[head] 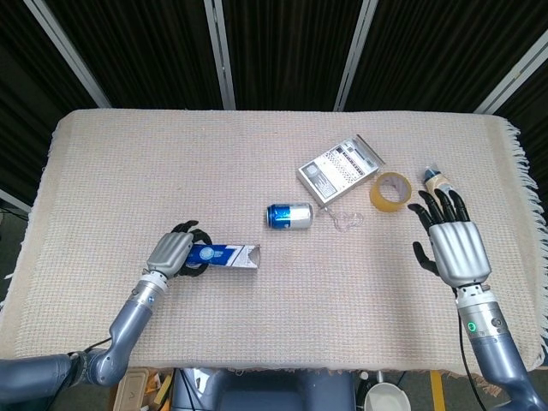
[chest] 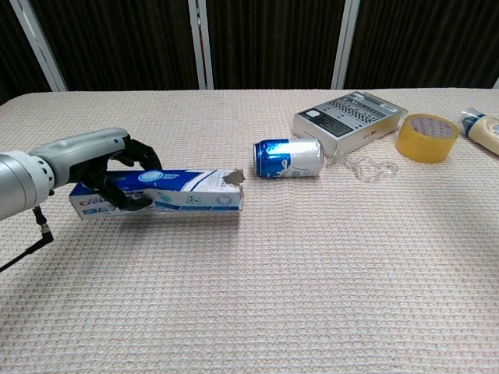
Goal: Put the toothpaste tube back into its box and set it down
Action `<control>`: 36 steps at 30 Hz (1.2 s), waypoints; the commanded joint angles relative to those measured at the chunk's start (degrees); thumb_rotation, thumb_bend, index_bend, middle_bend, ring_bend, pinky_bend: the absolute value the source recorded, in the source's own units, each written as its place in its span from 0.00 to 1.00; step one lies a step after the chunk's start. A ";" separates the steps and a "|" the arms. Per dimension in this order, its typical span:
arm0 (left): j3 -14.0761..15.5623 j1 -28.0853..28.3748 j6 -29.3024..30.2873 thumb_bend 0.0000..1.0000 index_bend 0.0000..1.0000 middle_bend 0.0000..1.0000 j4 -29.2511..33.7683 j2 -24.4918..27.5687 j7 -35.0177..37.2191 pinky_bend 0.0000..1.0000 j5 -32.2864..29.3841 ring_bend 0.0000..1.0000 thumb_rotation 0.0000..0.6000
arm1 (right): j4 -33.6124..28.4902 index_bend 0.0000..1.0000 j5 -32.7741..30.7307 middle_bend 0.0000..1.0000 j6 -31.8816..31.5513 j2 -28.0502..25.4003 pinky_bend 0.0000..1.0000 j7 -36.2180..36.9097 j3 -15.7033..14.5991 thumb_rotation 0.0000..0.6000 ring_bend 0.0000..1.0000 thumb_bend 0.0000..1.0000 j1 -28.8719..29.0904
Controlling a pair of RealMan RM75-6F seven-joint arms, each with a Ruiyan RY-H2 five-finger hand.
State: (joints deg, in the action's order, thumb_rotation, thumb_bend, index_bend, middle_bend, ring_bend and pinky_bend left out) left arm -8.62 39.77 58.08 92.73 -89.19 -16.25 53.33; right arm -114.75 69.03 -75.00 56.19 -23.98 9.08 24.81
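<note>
Bright, even overhead light, soft shadows, both views sharp throughout.

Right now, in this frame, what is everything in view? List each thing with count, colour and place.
Blue-and-white cardboard toothpaste box: one, lying flat at the table's left, torn end facing the can.
Blue metal drinks can: one, on its side, centre.
Grey-and-white flat printed box: one, right of the can.
Clear plastic loop: one, beside the can.
Yellow tape roll: one, far right.
Cream tube with blue cap: one, at the right edge.
Beige woven tablecloth: one, covering the table.
Left robot hand: wrapped around the toothpaste box.
Right robot hand: open, fingers spread, holding nothing.
</note>
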 commanded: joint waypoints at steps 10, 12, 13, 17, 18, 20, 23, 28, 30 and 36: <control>3.87 2.72 2.55 0.16 0.13 0.00 19.14 12.87 -16.49 0.00 -7.89 0.00 1.00 | -2.25 0.23 -3.57 0.08 1.04 -1.71 0.00 -2.92 -0.40 1.00 0.00 0.37 -0.54; 4.10 0.68 6.62 0.15 0.12 0.02 23.64 16.77 -15.92 0.00 -5.08 0.00 1.00 | -1.43 0.23 -2.93 0.08 0.24 -1.46 0.00 -2.80 -0.54 1.00 0.00 0.37 -1.01; 4.47 -0.50 8.59 0.15 0.12 0.03 25.15 18.53 -15.60 0.00 -3.38 0.00 1.00 | -0.59 0.23 -2.01 0.08 -0.28 -1.03 0.00 -2.41 -0.68 1.00 0.00 0.37 -1.29; 7.39 -6.35 16.93 0.15 0.13 0.05 28.73 26.79 -15.10 0.00 3.80 0.00 1.00 | 5.11 0.23 2.42 0.08 -0.61 1.08 0.00 0.59 -2.58 1.00 0.00 0.37 -2.59; 8.55 -8.07 18.71 0.15 0.13 0.05 28.85 29.36 -14.87 0.00 5.55 0.00 1.00 | 7.23 0.23 3.12 0.08 -0.51 1.64 0.00 1.20 -3.17 1.00 0.00 0.37 -2.98; 10.27 -10.58 20.88 0.15 0.13 0.05 27.78 32.50 -14.07 0.00 8.32 0.00 1.00 | 10.85 0.23 3.79 0.08 -0.65 2.70 0.00 2.09 -3.79 1.00 0.00 0.37 -3.61; 12.55 -14.66 23.80 0.15 0.15 0.07 23.41 35.61 -10.71 0.00 12.79 0.00 1.00 | 17.78 0.23 4.91 0.08 -1.82 4.77 0.00 4.42 -4.22 1.00 0.00 0.37 -4.85; 13.95 -19.68 26.20 0.15 0.17 0.08 13.86 34.89 -2.81 0.00 18.03 0.00 1.00 | 26.21 0.23 6.52 0.08 -3.11 6.99 0.00 12.93 -3.97 1.00 0.01 0.37 -6.70; 14.03 -20.79 26.94 0.16 0.17 0.09 10.80 33.29 -2.20 0.00 19.47 0.00 1.00 | 28.09 0.23 7.79 0.08 -3.55 7.27 0.00 14.41 -4.20 1.00 0.01 0.37 -7.08; 13.42 -22.60 26.80 0.15 0.17 0.09 7.63 31.35 -2.67 0.00 20.06 0.00 1.00 | 30.72 0.23 8.03 0.08 -2.03 8.32 0.00 15.15 -4.41 1.00 0.01 0.37 -7.30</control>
